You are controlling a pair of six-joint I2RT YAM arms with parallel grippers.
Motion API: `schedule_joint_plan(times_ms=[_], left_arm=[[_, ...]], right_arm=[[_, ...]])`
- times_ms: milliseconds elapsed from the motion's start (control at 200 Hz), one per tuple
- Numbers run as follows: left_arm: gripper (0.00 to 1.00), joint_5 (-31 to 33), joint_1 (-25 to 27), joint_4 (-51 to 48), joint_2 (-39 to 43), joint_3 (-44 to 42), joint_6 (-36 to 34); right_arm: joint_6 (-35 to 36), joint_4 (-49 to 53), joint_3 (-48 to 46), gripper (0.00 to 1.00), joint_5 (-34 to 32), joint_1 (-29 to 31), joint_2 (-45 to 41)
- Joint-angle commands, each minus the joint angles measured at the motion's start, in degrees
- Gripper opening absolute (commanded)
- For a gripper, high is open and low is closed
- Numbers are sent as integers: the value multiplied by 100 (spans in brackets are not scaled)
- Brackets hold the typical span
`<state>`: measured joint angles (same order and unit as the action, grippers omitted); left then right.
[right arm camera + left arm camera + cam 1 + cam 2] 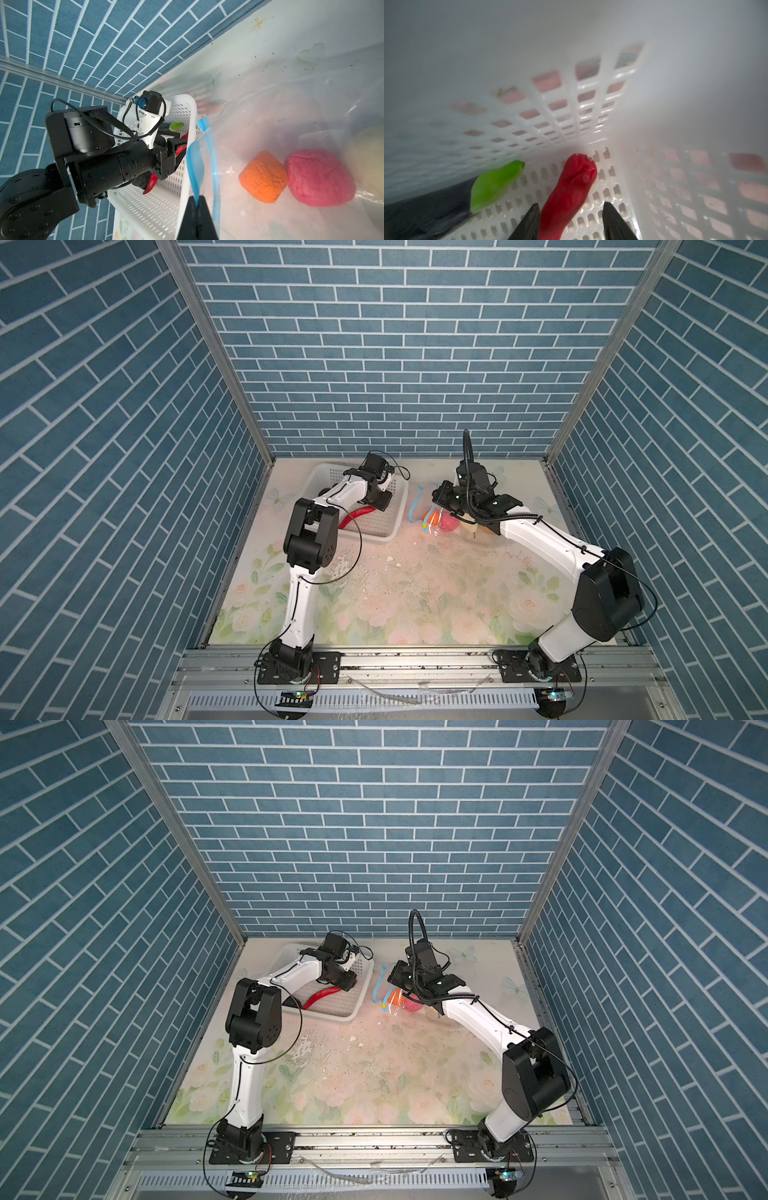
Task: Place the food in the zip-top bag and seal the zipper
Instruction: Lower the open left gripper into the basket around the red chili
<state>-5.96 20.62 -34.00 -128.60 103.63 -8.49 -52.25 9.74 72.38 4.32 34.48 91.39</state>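
The left hand (571, 224) has its fingers apart astride the thin red toy chili (569, 193), which lies between them, closer to one finger, on the floor of the white perforated plastic basket (627, 166). Closing off-centre could squirt the curved chili sideways. The right hand (196, 205) is pinched on the large clear plastic zip-top bag (270, 116) at its light blue zipper strip (215, 166); the thin film could slip free.

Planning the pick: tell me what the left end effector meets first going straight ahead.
The left end effector would meet the red chili, already between its open fingers; beyond it, the basket floor.
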Motion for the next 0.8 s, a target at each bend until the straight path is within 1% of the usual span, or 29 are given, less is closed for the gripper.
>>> schedule_joint_plan(times_ms=[0,210,480,675,790], left_arm=[[50,265,-3,-121,-184,154,10],[46,265,-1,-241,-456,414,84],[43,402,-5,-304,-610,573,148],[43,605,-3,-439,-604,587,277],[41,750,-3,-511,-498,499,354]], right_arm=[[-51,116,337,0,-32,-25,-21],[-31,152,373,0,-27,-29,-23],[-13,150,325,0,-61,-29,-77],[22,142,277,0,-115,-29,-131],[22,118,263,0,-101,-29,-134]])
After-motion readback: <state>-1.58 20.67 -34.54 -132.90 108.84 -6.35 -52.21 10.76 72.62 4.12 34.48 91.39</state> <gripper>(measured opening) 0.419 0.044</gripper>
